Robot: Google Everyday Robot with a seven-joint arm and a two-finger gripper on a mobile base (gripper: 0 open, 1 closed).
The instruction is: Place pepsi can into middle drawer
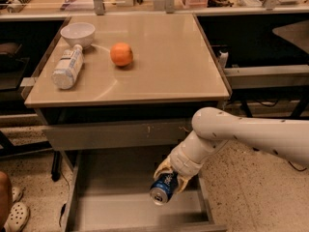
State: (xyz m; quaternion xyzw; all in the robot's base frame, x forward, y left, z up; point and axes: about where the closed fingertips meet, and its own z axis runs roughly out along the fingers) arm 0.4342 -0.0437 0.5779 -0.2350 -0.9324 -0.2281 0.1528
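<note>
The gripper hangs over the right half of the open middle drawer. Its fingers are clenched around the pepsi can, which tilts with its silver end pointing down and left over the drawer floor. Just above the fingers is a closed, scratched drawer front. Farther up and left of them, the desk carries an orange, a bottle on its side and a white bowl.
</note>
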